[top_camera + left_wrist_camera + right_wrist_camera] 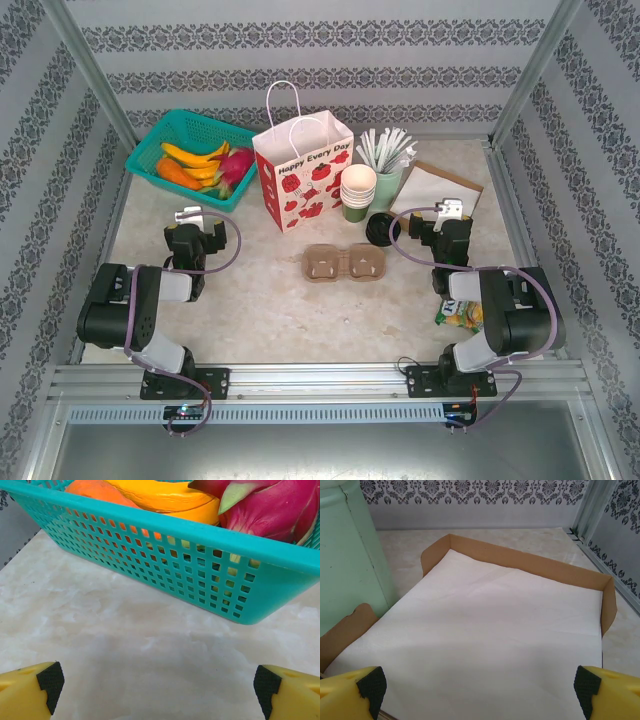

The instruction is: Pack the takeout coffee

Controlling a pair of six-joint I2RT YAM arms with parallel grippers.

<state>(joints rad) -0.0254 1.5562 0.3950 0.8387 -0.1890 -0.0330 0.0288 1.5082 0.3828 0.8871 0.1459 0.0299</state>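
The takeout coffee, a small dark green paper cup [355, 211], stands behind the table's middle with pale cups [358, 184] stacked in it. The brown two-cup carrier tray [345, 264] lies flat in front of it. My left gripper [190, 214] is at the left, open over bare table just short of the teal basket; its yellow fingers [30, 690] stand wide apart around nothing [160, 685]. My right gripper [450, 209] is at the right, open above the near edge of a shallow cardboard tray with a white inside [490, 630], nothing between its fingers [480, 685].
A teal basket [150, 145] [150, 550] of fruit sits back left. A strawberry-print paper bag [302, 172] stands at the back centre. A mint-green cup [386, 188] [345, 555] holds white straws, black lids [381, 229] lie by it, and a snack packet [460, 313] lies near right.
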